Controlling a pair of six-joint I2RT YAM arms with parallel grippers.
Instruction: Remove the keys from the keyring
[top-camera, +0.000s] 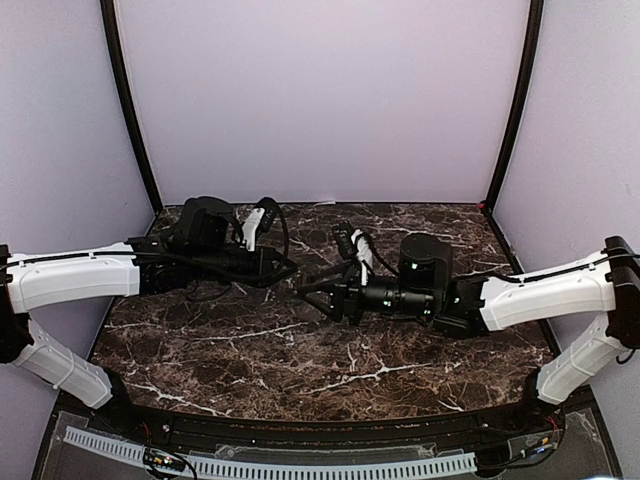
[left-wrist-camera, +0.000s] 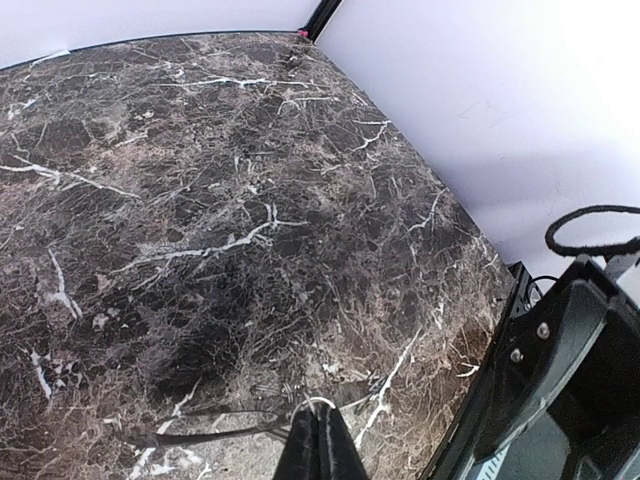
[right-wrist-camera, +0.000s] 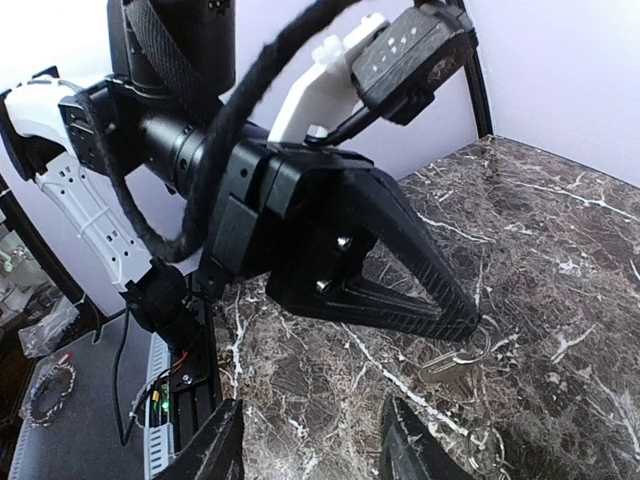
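My left gripper is shut on the keyring, a thin pale loop that peeks out at its fingertips well above the marble table. In the right wrist view the keyring hangs from the left gripper's tip with a silver key dangling on it. A second small ring with more metal hangs in the air below, partly cut off by the frame edge. My right gripper is open and empty, facing the left gripper's tip from close by.
A black cable loop arcs over the left arm's wrist. The right arm's body fills the lower right of the left wrist view. White walls enclose the table on three sides.
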